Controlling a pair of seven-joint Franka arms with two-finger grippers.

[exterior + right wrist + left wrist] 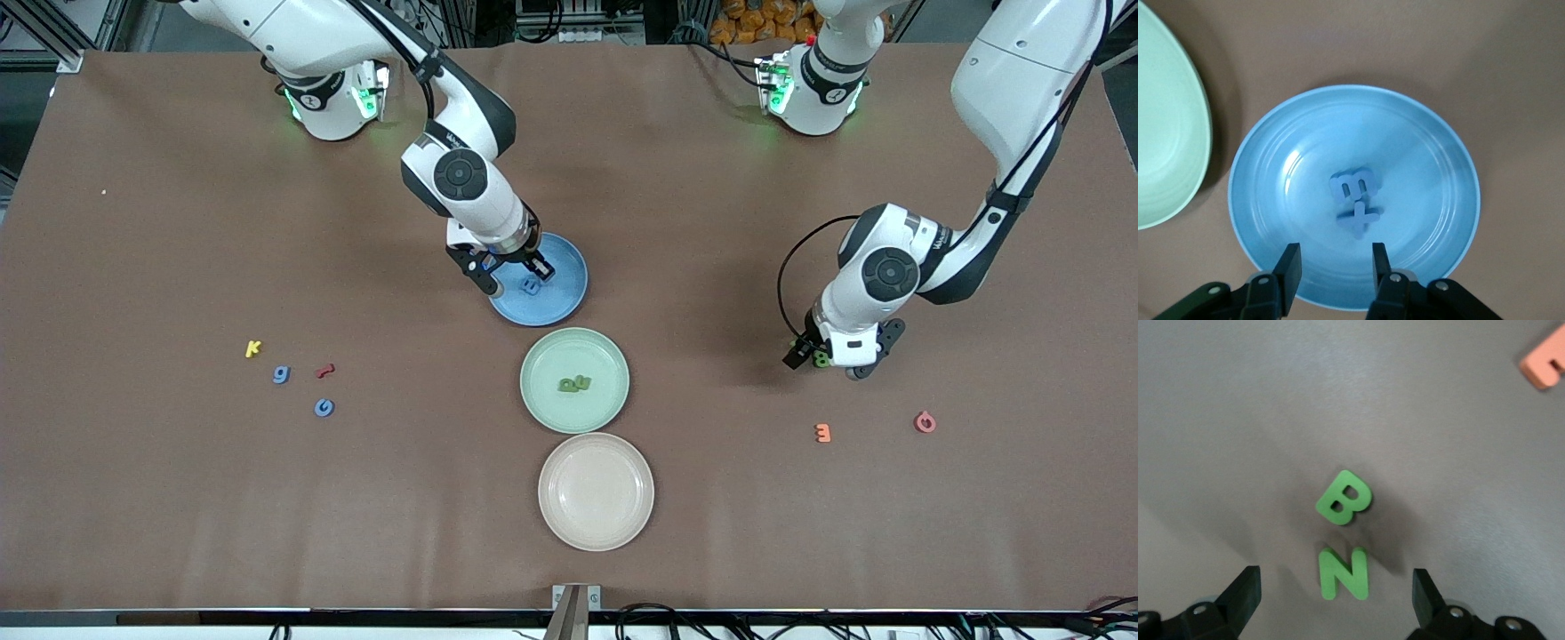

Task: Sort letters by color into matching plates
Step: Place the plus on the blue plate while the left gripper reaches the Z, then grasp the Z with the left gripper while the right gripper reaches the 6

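Note:
The blue plate (562,267) holds two blue letters (531,285), seen in the right wrist view as an m (1353,183) and a cross shape (1359,217) on the plate (1425,167). My right gripper (514,274) hangs open and empty over it (1335,267). The mint green plate (551,360) holds two green letters (573,384). My left gripper (827,364) is open, low over the table toward the left arm's end. A green N (1344,573) lies between its jaws (1337,600), with a green B (1344,498) beside it. Two blue letters (281,374) (324,407) lie toward the right arm's end.
A cream plate (596,524) stands nearest the front camera, beside the green plate. A yellow K (253,348) and a red letter (325,370) lie by the loose blue ones. An orange 3 (823,433) and a pink letter (925,422) lie near my left gripper.

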